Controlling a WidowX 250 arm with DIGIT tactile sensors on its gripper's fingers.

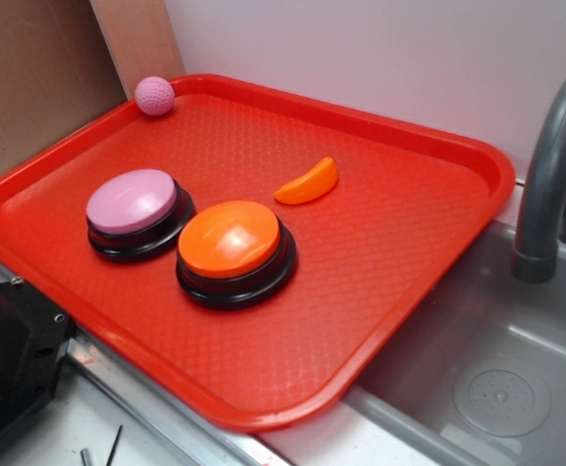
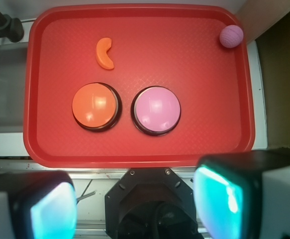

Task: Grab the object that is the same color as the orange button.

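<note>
Wrist view shows the gripper [image 2: 135, 209] at the bottom of the frame, its two fingers [image 2: 50, 209] spread wide apart with nothing between them; the claw is released and holds no item. It sits high above the near edge of the red tray [image 2: 194, 144], clear of all contents.

Ahead of the claw and to the left, the orange button [image 2: 95, 106] stands upright on its black base. Just beside it, ahead and slightly right, stands the pink button [image 2: 156, 110]; the two bases are close but whether they touch cannot be determined. The orange wedge [image 2: 105, 53], a small crescent, lies flat on the tray beyond the orange button, farther from the claw, apart from both buttons. The pink ball [image 2: 231, 36] rests in the far right corner of the tray, well apart from everything else.

Exterior view confirms the wedge [image 1: 308, 183] lies untouched on the tray surface near the orange button [image 1: 232, 240]. A grey sink [image 1: 496, 369] with a faucet [image 1: 549, 184] adjoins the tray.
</note>
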